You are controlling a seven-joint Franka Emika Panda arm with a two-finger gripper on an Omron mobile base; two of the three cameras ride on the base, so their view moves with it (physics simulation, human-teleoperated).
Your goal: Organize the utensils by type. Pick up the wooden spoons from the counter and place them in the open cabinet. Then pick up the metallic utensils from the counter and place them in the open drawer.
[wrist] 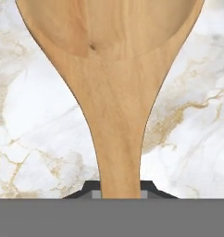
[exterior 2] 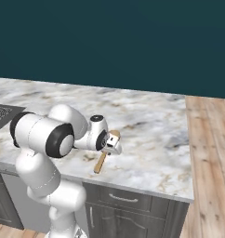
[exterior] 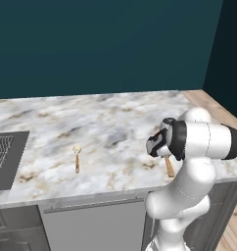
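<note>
The long tan wooden spoon (wrist: 118, 83) lies on the marble counter (exterior: 115, 117), bowl at the top of the hand view and neck running down between my fingertips. My gripper (wrist: 121, 192) is shut on that neck, with a dark fingertip pressed to each side. From the base views, the hand (exterior: 159, 144) is lowered over the spoon near the counter's front right, and the spoon's handle (exterior: 169, 167) (exterior 2: 101, 162) sticks out below it. The shorter wooden spoon (exterior: 77, 158), cream-headed with an orange-brown handle, lies to the left, well apart from the gripper.
A dark sink basin with a wire rack (exterior: 3, 157) is set into the counter at the far left. The counter ends at the right over wooden floor (exterior 2: 209, 162). Dark grey floor cabinets (exterior 2: 123, 204) and a lighter grey panel (exterior: 91, 225) stand below the front edge.
</note>
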